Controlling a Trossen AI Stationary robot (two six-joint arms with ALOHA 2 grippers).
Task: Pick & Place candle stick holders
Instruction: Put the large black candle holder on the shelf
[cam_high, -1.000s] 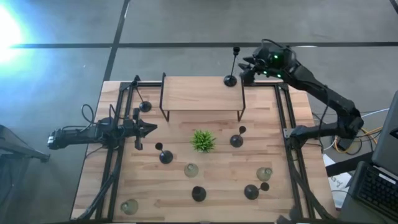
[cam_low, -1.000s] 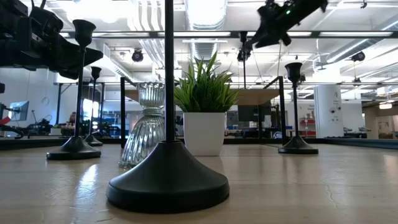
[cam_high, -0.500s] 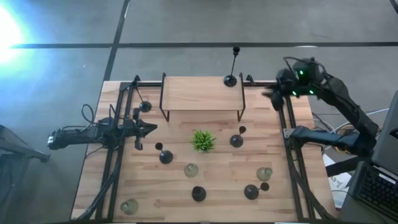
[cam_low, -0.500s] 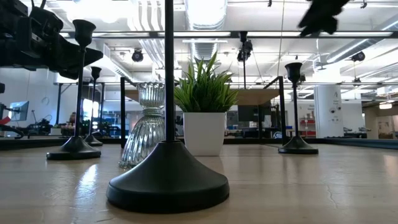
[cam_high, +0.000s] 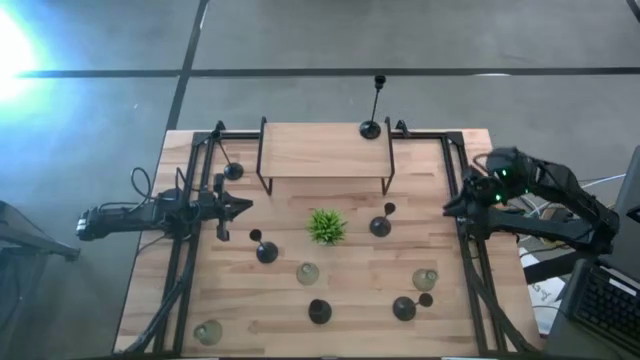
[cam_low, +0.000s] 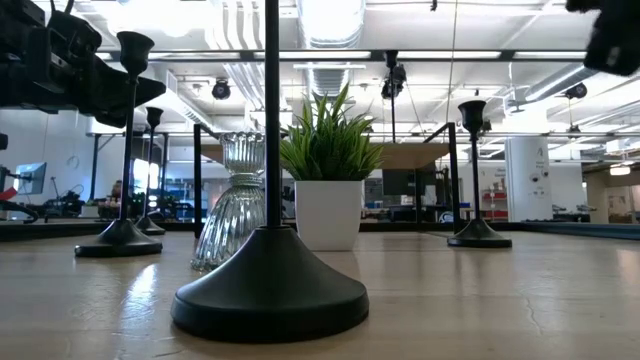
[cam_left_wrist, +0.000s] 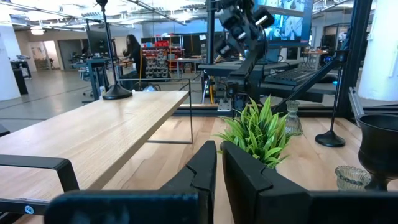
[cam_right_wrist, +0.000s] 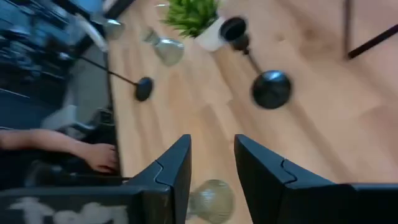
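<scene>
One tall black candle stick holder now stands alone on the raised shelf, the right claw, empty and narrowing, swung back to the desk's right edge, the left claw shut.

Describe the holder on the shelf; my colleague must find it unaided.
A low wooden shelf stands at the table's far edge. On its back right corner stands one black holder, slim and tall. It is the only holder raised off the tabletop.

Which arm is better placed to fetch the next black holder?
Right: its empty, open end effector hangs beside the nearby black holder. The left end effector sits shut at the opposite side.
</scene>
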